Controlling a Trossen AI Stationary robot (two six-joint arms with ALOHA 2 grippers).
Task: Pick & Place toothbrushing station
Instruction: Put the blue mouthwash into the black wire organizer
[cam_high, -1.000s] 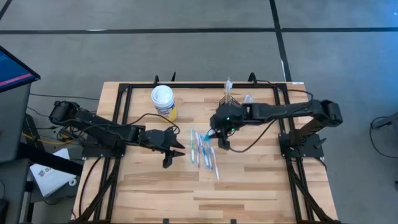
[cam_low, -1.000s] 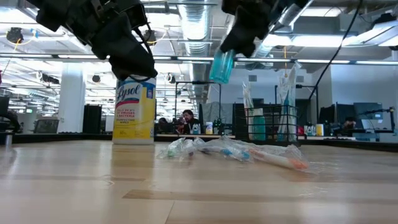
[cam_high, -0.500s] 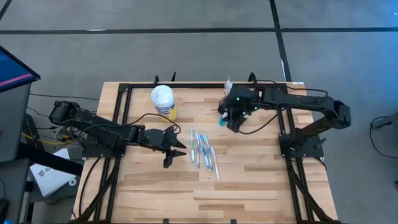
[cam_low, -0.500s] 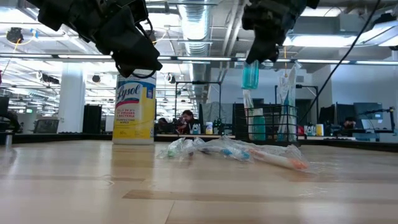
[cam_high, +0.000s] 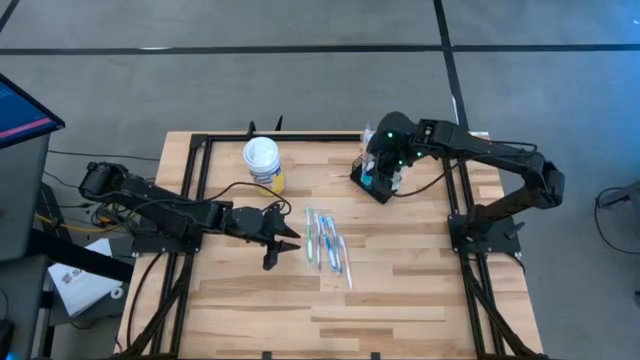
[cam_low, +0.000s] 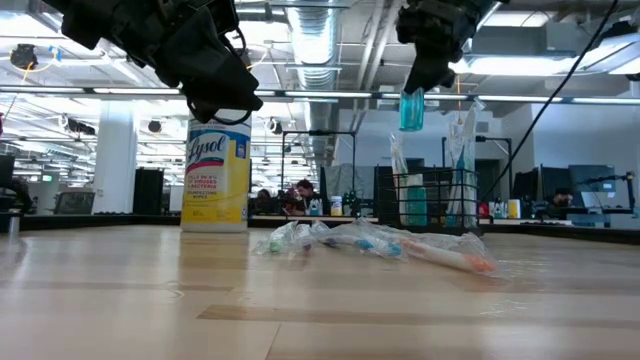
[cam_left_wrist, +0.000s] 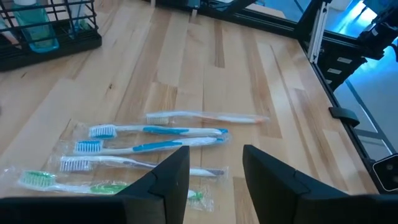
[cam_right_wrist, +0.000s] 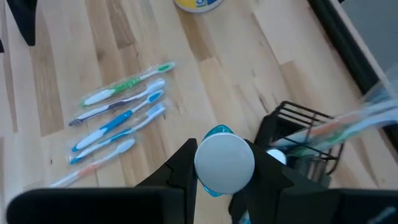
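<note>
The right gripper (cam_low: 418, 75) hangs above the toothbrushing station (cam_low: 432, 200) at the far right of the table (cam_high: 420, 290), its fingers pinched on the white cap of a small blue bottle (cam_low: 411, 108) that dangles clear of the caddy's rim. From where I stand, the worry is the drop: the caddy is a narrow wire-mesh thing already stuffed with a couple of wrapped items sticking up, and in the right wrist view the bottle (cam_right_wrist: 219, 163) sits just beside the black wire rim (cam_right_wrist: 297, 115), not plainly over an open compartment. If it comes down a little off, I'd expect the base to catch the wire, tip, and roll off across the wood, or nudge the light caddy along. The tall wrapped pieces could also foul the fingers on the way down. The grip is only on a smooth round cap, so a slip or swing looks possible too. From above, the caddy (cam_high: 375, 178) lies directly under the gripper (cam_high: 385, 160), near the table's back edge and well apart from the loose toothbrushes (cam_high: 328, 243) in the middle and the yellow wipes canister (cam_high: 264, 163) at the back left. The left gripper (cam_high: 281, 240) waits well above the table beside those brushes, its two fingers (cam_left_wrist: 171, 177) spread and holding nothing.
</note>
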